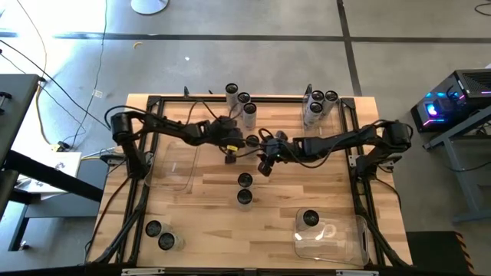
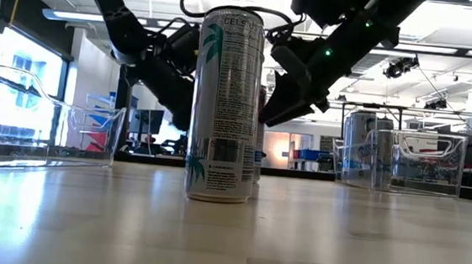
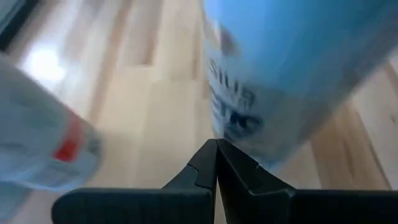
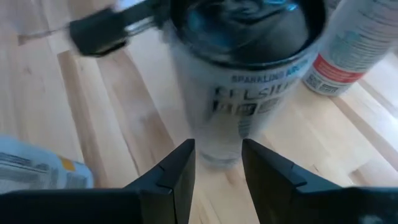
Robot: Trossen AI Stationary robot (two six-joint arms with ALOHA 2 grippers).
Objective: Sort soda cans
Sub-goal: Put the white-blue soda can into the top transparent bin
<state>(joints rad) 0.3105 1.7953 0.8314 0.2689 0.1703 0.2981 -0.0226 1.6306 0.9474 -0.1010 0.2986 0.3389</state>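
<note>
A robotics lab (concrete floor (image 1: 230, 61), lit computer (image 1: 449, 103)).

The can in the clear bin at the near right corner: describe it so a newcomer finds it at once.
Start in the high view at the clear bin on the table's near right corner, below the right arm. One soda can stands upright by its far left edge. It is the only can inside that bin; the nearest others, a pair of cans, stand on bare wood mid-table.
</note>
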